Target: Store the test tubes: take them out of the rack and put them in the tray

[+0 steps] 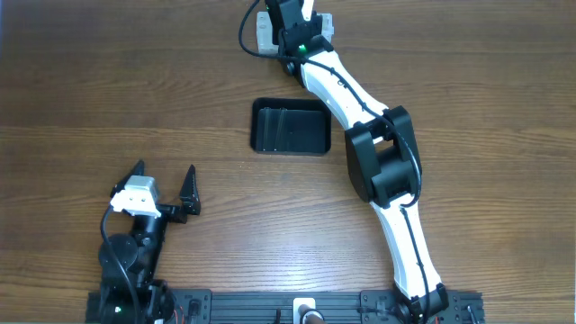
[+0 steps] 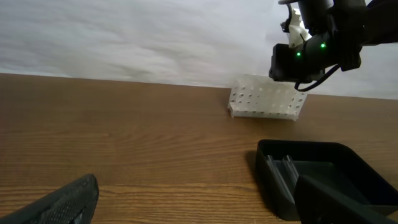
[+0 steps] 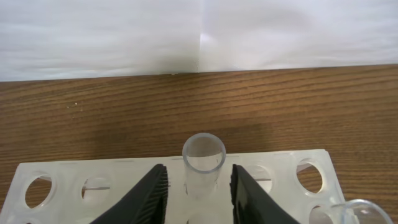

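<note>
While I watch from my desk, the whole job sits on a brown wood-grain table [image 1: 486, 90] that runs back to a plain white wall [image 3: 124, 37]. The boards lie lengthwise across the top view, and the far edge of the table meets the wall in a straight line.

The white rack [image 1: 264, 31] stands at the far side of the table, close to that wall, with the right arm [image 1: 346, 90] stretched over it. In the right wrist view the right gripper [image 3: 199, 169] hangs above the rack's top plate. Its jaws are parted, one on each side of an upright clear test tube [image 3: 203, 179] that stands in a hole of the back row. I see a thin strip of rack between each pad and the glass, so nothing is clamped. A second tube [image 3: 359, 211] shows its rim at the rack's corner.

The black tray [image 1: 290, 128] lies on the table between the rack and the arm bases, well apart from the rack. It has a few pale lines on its floor, and I cannot tell whether these are tubes or ridges.

The left gripper [image 1: 165, 167] hangs well above the table near its own base, away from the tray, with its fingers spread wide and nothing between them. Its wrist camera looks across the bare wood to the tray and the rack beyond.
</note>
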Action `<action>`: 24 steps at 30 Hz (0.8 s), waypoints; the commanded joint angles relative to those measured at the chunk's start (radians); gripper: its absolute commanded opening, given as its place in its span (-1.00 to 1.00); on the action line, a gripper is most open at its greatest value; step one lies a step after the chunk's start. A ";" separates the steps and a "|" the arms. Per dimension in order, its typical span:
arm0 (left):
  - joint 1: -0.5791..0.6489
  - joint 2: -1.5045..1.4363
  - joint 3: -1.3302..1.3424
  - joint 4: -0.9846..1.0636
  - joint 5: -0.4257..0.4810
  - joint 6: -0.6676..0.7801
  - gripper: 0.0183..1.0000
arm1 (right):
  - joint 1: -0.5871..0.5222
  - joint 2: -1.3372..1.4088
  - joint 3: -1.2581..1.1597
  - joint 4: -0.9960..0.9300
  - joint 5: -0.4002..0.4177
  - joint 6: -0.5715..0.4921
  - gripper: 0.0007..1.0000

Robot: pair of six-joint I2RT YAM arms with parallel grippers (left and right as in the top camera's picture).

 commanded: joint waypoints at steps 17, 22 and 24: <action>0.006 -0.008 -0.004 -0.003 0.013 0.011 1.00 | -0.007 0.007 0.028 0.010 0.040 -0.027 -0.72; 0.006 -0.008 -0.004 -0.003 0.013 0.011 1.00 | -0.004 -0.033 0.028 0.005 0.040 -0.028 -0.75; 0.006 -0.008 -0.004 -0.003 0.013 0.011 1.00 | -0.003 -0.061 0.028 0.000 0.040 -0.035 -0.76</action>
